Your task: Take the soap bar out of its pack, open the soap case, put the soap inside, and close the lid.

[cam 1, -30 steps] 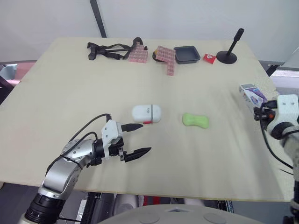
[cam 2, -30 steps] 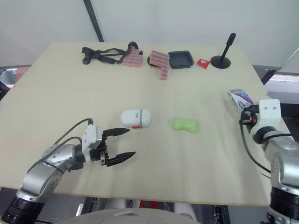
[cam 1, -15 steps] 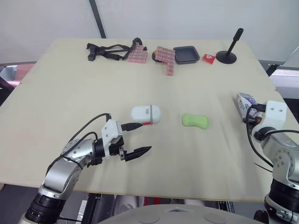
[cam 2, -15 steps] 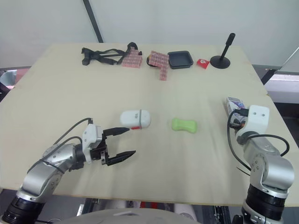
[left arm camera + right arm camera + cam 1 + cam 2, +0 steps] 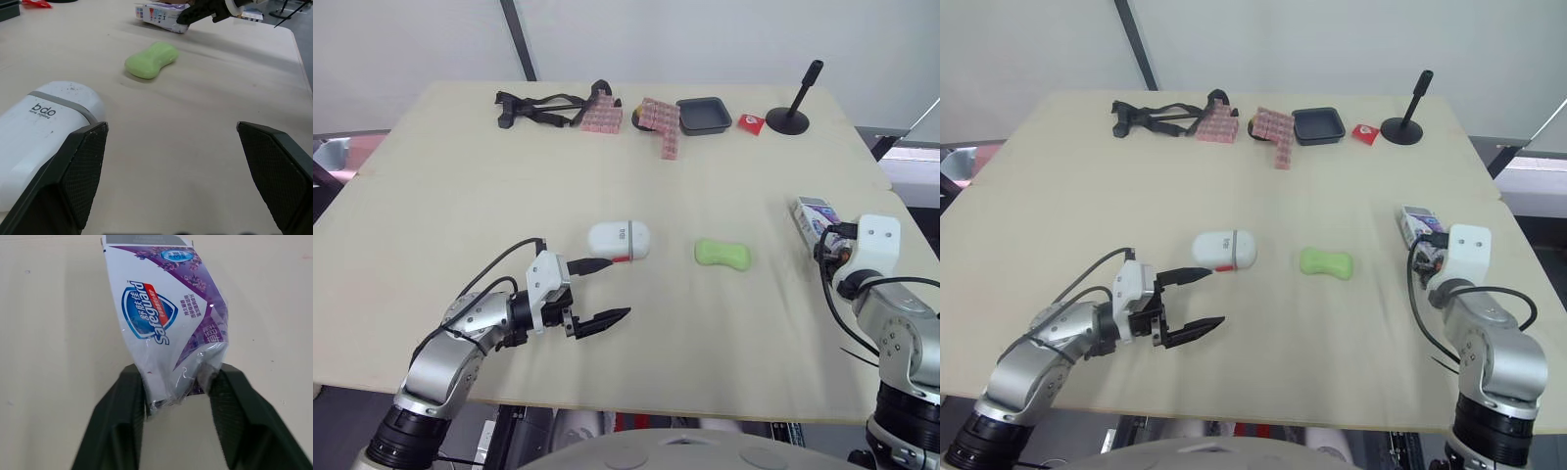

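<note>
Right gripper (image 5: 175, 382) is opening around the crumpled end of the Safeguard soap pack (image 5: 166, 323) near the table's (image 5: 460, 176) right edge. The film is thin and could slip or cling on letting go. Green soap bar (image 5: 722, 253) lies bare mid-table, near the shut white soap case (image 5: 620, 239). Left gripper (image 5: 619, 288) is spread wide and empty, close by the case — its smooth shell may skid if nudged. Latch and hinge side are unreadable.

Both head eyes look forward and down over the whole table (image 5: 460, 176), sharing almost the same scene; the left wrist camera sits low by the soap case (image 5: 39, 132), facing across the soap bar (image 5: 150, 59) to the pack (image 5: 161, 11), which the right wrist camera views closely from above.
</note>
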### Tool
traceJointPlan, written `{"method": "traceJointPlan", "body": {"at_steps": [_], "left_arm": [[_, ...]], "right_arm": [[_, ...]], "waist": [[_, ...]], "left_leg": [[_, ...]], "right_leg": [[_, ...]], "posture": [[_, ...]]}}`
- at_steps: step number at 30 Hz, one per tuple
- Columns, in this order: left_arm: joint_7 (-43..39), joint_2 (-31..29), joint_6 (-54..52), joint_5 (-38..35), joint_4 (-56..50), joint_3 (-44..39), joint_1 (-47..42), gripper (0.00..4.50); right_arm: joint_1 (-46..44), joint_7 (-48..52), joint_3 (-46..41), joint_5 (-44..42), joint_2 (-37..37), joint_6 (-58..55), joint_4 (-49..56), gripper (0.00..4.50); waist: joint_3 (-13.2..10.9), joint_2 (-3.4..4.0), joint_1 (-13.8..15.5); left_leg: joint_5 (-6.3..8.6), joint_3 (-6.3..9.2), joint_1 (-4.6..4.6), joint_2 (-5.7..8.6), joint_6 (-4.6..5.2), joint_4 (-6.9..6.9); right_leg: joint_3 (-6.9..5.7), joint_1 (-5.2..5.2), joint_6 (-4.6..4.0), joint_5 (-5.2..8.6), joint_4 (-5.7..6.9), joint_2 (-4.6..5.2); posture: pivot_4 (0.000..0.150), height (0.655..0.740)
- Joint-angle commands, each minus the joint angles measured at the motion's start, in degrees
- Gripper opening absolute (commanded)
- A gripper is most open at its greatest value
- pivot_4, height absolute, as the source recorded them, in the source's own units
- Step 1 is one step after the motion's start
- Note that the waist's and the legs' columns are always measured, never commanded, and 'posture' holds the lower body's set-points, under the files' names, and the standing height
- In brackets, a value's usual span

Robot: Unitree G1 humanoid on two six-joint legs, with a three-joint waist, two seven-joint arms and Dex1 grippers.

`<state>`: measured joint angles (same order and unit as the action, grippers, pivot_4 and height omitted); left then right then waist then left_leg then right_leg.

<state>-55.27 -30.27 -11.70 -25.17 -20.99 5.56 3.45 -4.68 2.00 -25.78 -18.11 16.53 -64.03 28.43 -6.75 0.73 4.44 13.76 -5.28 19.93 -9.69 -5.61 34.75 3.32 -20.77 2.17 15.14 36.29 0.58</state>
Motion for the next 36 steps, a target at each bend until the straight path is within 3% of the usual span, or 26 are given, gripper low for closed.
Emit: {"method": "traceJointPlan", "body": {"at_steps": [1, 4, 5, 14, 21, 27, 36], "left_arm": [[-0.5, -0.3, 1.0, -1.0, -1.2, -0.8, -0.1, 4.5], [-0.6, -0.3, 1.0, -1.0, -1.2, -0.8, -0.2, 4.5], [-0.7, -0.3, 1.1, -1.0, -1.1, -0.8, -0.2, 4.5], [-0.6, -0.1, 1.4, -0.4, -0.2, -0.7, -1.0, 4.5], [-1.2, -0.1, 2.2, 0.1, 2.4, -0.7, -3.6, 4.5], [-2.2, -1.1, 3.1, 0.4, 4.6, -1.3, -5.4, 4.5], [-4.2, -3.9, 4.4, 1.2, 10.1, -3.0, -10.1, 4.5]], "right_arm": [[0.7, 1.3, -0.5, 0.1, 2.2, 1.3, 1.9, 3.31], [2.4, 2.9, 0.9, 0.8, 4.3, 2.5, 2.2, 4.33], [3.1, 3.5, 1.6, 1.3, 5.3, 3.5, 2.5, 4.49], [4.9, 18.5, 5.7, 2.7, 18.0, 24.3, 0.6, 4.49], [2.9, 42.5, 6.2, -8.2, 16.8, 45.8, -7.9, 4.49], [5.9, 64.3, 9.1, -12.2, 19.4, 57.8, -17.4, 4.49], [5.6, 79.0, 11.4, -11.7, 22.6, 68.1, -29.2, 4.49]], "waist": [[0.0, 0.0, 0.0], [0.0, 0.0, 0.0], [0.0, 0.0, 0.1], [0.0, 0.05, -0.3], [0.0, 0.04, -0.4], [0.0, 0.01, -0.4], [0.0, 0.0, -0.8]], "left_leg": [[0.0, 0.0, -0.01, 0.0, 0.0, 0.0], [0.0, 0.0, -0.07, 0.0, 0.0, -0.02], [0.0, 0.0, -0.07, 0.0, 0.0, -0.03], [0.0, -0.02, -0.08, -0.02, -0.01, -0.1], [-0.03, -0.02, 0.03, -0.01, 0.1, -0.04], [0.03, 0.0, 0.22, -0.02, 0.3, 0.15], [0.02, 0.02, 0.28, -0.01, 0.4, 0.34]], "right_leg": [[0.0, 0.02, 0.0, 0.0, -0.01, 0.0], [0.0, 0.07, 0.0, 0.0, -0.04, 0.0], [-0.01, 0.09, 0.0, 0.0, -0.05, 0.0], [0.04, 0.28, 0.0, 0.0, -0.11, 0.02], [0.03, 0.27, -0.01, 0.01, -0.08, 0.02], [-0.03, 0.27, -0.01, 0.01, 0.02, 0.03], [-0.05, 0.26, -0.02, 0.01, 0.01, 0.07]], "posture": [[0.15, 0.74], [0.15, 0.74], [0.15, 0.74], [0.15, 0.74], [0.15, 0.74], [0.15, 0.74], [0.15, 0.74]]}}
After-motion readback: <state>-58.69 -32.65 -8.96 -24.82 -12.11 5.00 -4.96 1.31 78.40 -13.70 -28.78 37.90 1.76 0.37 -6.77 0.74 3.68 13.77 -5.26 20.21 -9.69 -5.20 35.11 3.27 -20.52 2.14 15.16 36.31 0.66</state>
